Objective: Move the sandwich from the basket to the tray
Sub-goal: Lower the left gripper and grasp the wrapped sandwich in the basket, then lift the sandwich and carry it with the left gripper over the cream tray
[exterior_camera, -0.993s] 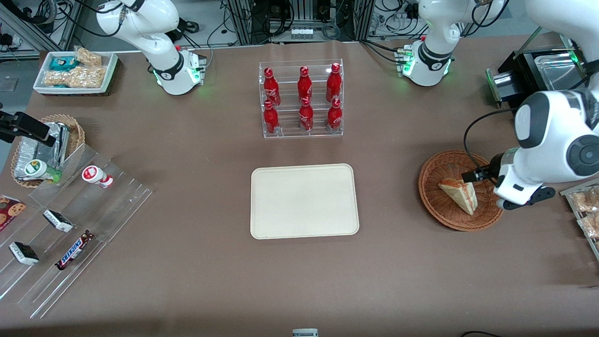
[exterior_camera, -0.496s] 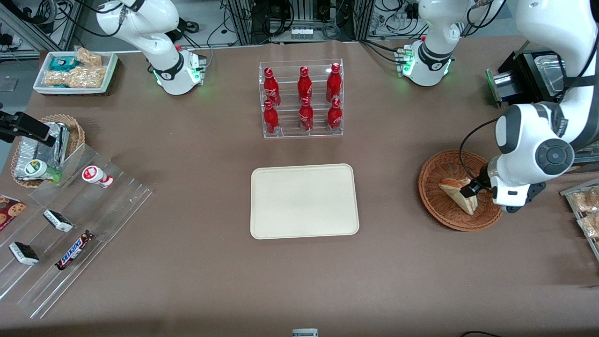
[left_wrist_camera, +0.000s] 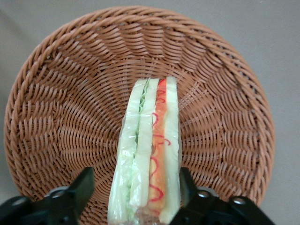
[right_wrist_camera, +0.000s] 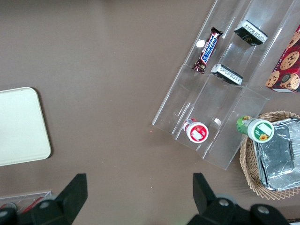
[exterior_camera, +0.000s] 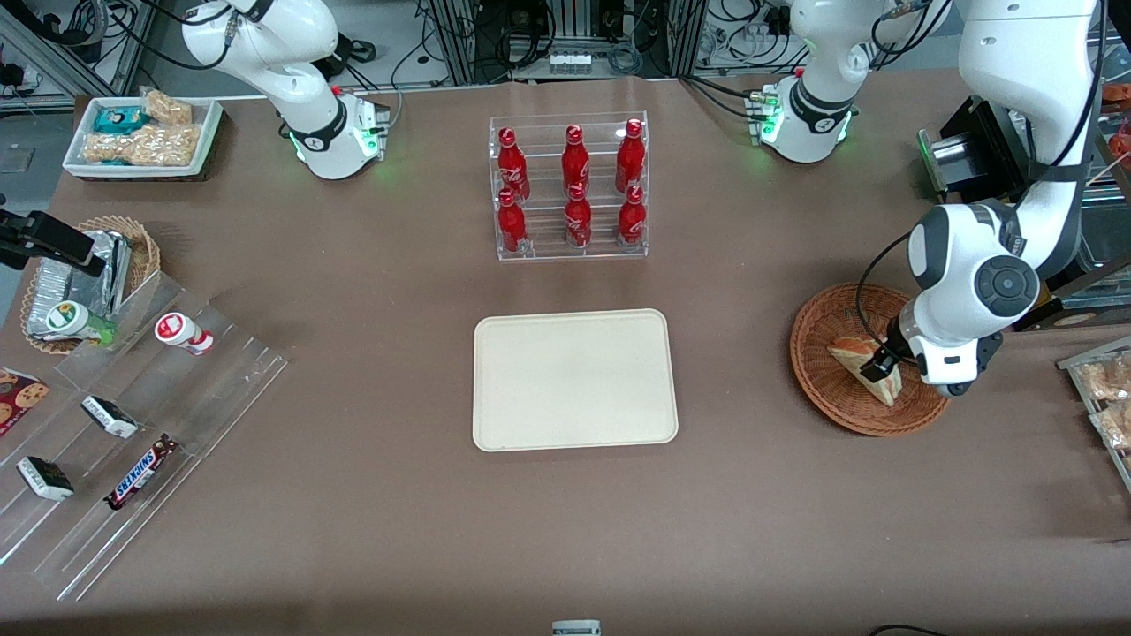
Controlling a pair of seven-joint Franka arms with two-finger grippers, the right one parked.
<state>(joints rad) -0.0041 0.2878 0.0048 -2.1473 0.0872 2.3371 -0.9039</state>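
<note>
The sandwich (exterior_camera: 859, 357), a pale bread wedge with orange-red and green layers, lies in the reddish-brown wicker basket (exterior_camera: 822, 371) toward the working arm's end of the table. My left gripper (exterior_camera: 884, 364) is low over the basket, right at the sandwich. In the left wrist view the sandwich (left_wrist_camera: 150, 154) stands on edge between the two open fingers (left_wrist_camera: 83, 185) of the gripper (left_wrist_camera: 135, 187), with a gap on the green side, and the basket (left_wrist_camera: 65, 117) lies beneath it. The cream tray (exterior_camera: 574, 380) lies bare at the table's middle; its corner shows in the right wrist view (right_wrist_camera: 18, 126).
A clear rack of red bottles (exterior_camera: 570, 190) stands farther from the front camera than the tray. Stepped acrylic racks with snacks (exterior_camera: 132, 424), a tan basket of foil packets (exterior_camera: 84, 274) and a white snack bin (exterior_camera: 141, 132) sit toward the parked arm's end. A snack tray (exterior_camera: 1104, 397) lies beside the basket.
My left arm has lowered over the basket and the gripper has come onto the sandwich. The sandwich has not moved.
</note>
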